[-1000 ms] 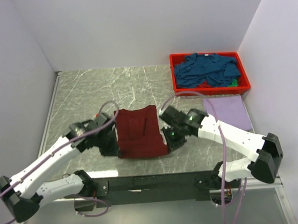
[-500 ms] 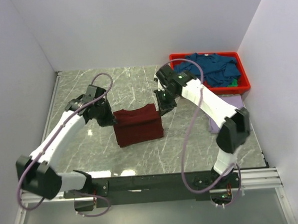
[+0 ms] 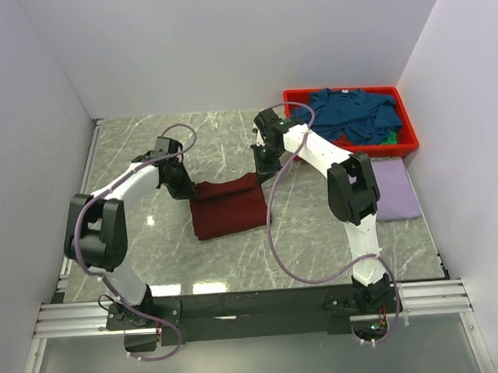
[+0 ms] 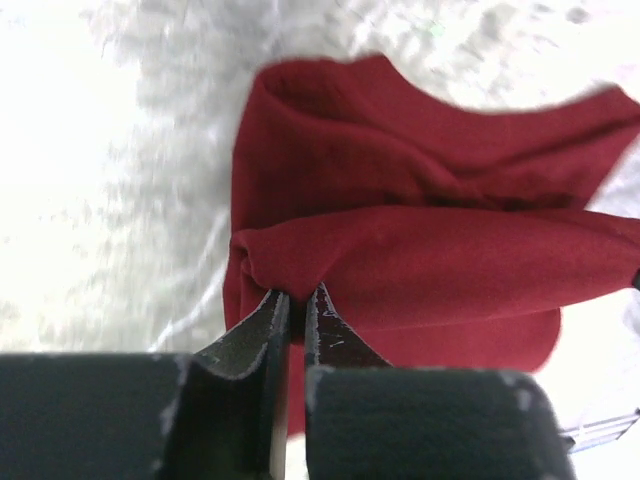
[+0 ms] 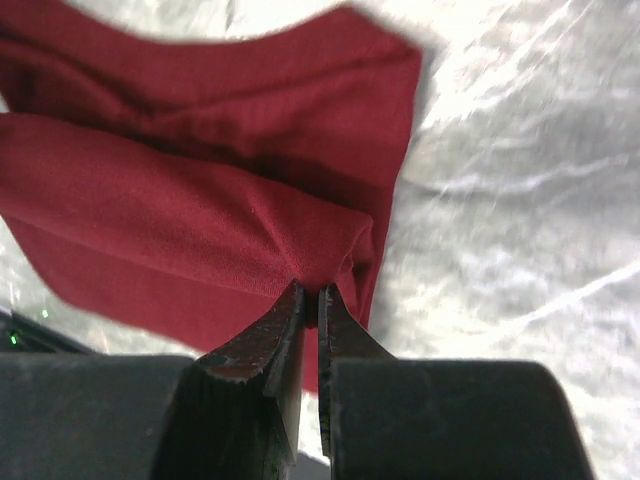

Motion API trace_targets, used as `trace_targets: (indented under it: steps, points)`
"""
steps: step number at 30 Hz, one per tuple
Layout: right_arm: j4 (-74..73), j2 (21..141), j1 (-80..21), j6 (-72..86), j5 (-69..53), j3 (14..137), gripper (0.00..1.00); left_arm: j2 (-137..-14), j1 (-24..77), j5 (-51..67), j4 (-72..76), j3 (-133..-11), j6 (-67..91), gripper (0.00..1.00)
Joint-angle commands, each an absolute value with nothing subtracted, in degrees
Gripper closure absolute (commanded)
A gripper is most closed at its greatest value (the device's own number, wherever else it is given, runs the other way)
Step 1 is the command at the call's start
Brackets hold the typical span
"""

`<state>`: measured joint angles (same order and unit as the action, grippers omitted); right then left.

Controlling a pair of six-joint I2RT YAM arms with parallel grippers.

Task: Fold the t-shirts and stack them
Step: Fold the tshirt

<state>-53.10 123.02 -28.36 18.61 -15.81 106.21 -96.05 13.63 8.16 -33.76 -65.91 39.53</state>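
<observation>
Now the maroon t-shirt (image 3: 227, 207) lies near the middle of the table (image 3: 138, 150), doubled over on itself, with its folded upper layer reaching toward the far side. The left gripper (image 3: 182, 190) sits at the shirt's far left corner and the right gripper (image 3: 265, 171) at its far right corner. In each wrist view the jaws stand narrow, nipped together on a bunched edge of the maroon cloth. One second earlier both grippers held the shirt's near edge, close to the arm bases, and the shirt was lifted there and longer from near to far. Since then both arms have stretched out toward the far wall, carrying that edge over the rest of the cloth, so the shirt now covers a shorter patch. The teal-blue t-shirts (image 3: 350, 114) lie heaped in the red bin (image 3: 352, 152) at the far right. The lavender t-shirt (image 3: 395, 189) lies flat on the table just near of the bin, more of it showing than before, when the right arm crossed it.
</observation>
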Motion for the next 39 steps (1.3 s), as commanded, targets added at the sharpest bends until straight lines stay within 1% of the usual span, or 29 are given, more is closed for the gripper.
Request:
trace_targets:
  steps: [1, 2, 3, 5, 6, 8, 9, 10, 12, 14, 15, 17, 18, 19, 20, 21, 23, 24, 25, 27, 29, 33, 36, 39]
  points:
    - [-47.9, 123.4, -27.1, 20.2, -15.1, 107.2, 0.92, -99.1, 13.1, 7.6, -27.2, -66.9, 38.1, 0.87]
    - [-47.1, 123.4, -26.8, 21.2, -15.0, 106.7, 0.89, -99.9, 13.1, 7.7, -26.8, -67.3, 38.1, 0.85]
    - [-46.1, 122.7, -26.3, 21.8, -14.9, 106.2, 0.82, -100.7, 12.8, 7.6, -26.4, -67.5, 38.4, 0.79]
    - [-44.8, 121.4, -25.8, 23.2, -14.6, 104.8, 0.74, -100.1, 12.7, 7.8, -25.1, -67.1, 39.4, 0.72]
    - [-43.1, 120.3, -25.7, 23.6, -14.0, 104.0, 0.71, -98.3, 12.7, 7.2, -24.6, -66.7, 39.7, 0.60]
    - [-39.4, 115.3, -25.3, 25.5, -10.5, 99.4, 0.65, -95.8, 12.7, 5.5, -23.7, -65.8, 40.3, 0.45]
    - [-33.7, 110.5, -25.2, 26.0, -9.8, 97.0, 0.62, -93.0, 12.8, 3.1, -23.6, -65.6, 40.4, 0.30]
    - [-30.3, 108.2, -25.0, 26.4, -9.8, 91.4, 0.58, -91.3, 12.7, 1.7, -23.0, -65.0, 41.5, 0.24]
    - [-21.1, 104.3, -24.5, 27.3, -13.7, 85.9, 0.54, -86.3, 12.7, 0.4, -21.6, -62.3, 42.3, 0.14]
    - [-16.3, 100.9, -24.4, 26.6, -18.4, 80.0, 0.53, -83.5, 13.1, 1.7, -19.0, -59.3, 42.6, 0.14]
    - [-11.4, 99.9, -24.4, 26.5, -24.2, 78.2, 0.53, -81.3, 13.9, 2.5, -18.1, -58.3, 42.4, 0.16]
    - [-5.2, 99.5, -24.8, 28.1, -31.4, 72.9, 0.53, -79.9, 15.3, 4.5, -14.9, -55.1, 40.9, 0.19]
    - [-0.1, 99.7, -25.0, 29.1, -36.9, 71.5, 0.53, -78.9, 16.9, 4.7, -13.4, -53.8, 40.5, 0.23]
    - [2.6, 100.5, -25.3, 30.1, -39.0, 69.7, 0.53, -78.8, 17.7, 5.4, -11.3, -51.4, 39.7, 0.26]
    - [4.6, 101.4, -25.9, 31.8, -40.7, 69.4, 0.53, -78.9, 18.1, 7.5, -9.4, -50.4, 39.6, 0.29]
    - [7.9, 103.3, -26.2, 32.5, -42.1, 69.2, 0.53, -79.8, 18.3, 8.4, -5.9, -49.6, 39.8, 0.34]
    - [11.7, 105.5, -26.5, 35.6, -45.0, 69.2, 0.53, -81.2, 18.2, 9.1, -3.0, -49.0, 40.7, 0.40]
    - [15.9, 106.7, -26.5, 36.9, -45.9, 69.3, 0.53, -83.5, 18.1, 8.9, -0.5, -49.3, 40.8, 0.45]
    - [17.3, 109.5, -26.4, 38.3, -47.2, 70.1, 0.53, -84.9, 17.8, 8.9, 0.0, -50.7, 40.8, 0.47]
    - [19.2, 112.7, -26.1, 39.9, -47.5, 71.8, 0.54, -89.8, 16.6, 9.7, 2.8, -52.5, 41.1, 0.51]
    - [19.1, 116.8, -25.8, 39.8, -46.4, 74.6, 0.54, -93.5, 15.4, 9.9, 4.8, -55.2, 42.2, 0.53]
    - [20.6, 125.1, -24.1, 40.8, -42.8, 77.9, 0.54, -105.5, 12.6, 11.4, 6.9, -59.4, 43.2, 0.54]
    - [22.2, 128.2, -21.9, 43.1, -40.6, 77.9, 0.55, -110.9, 12.2, 11.8, 6.2, -62.5, 42.6, 0.55]
    - [23.4, 126.9, -20.8, 43.7, -38.5, 76.2, 0.55, -111.7, 12.1, 11.3, 6.2, -62.5, 42.6, 0.55]
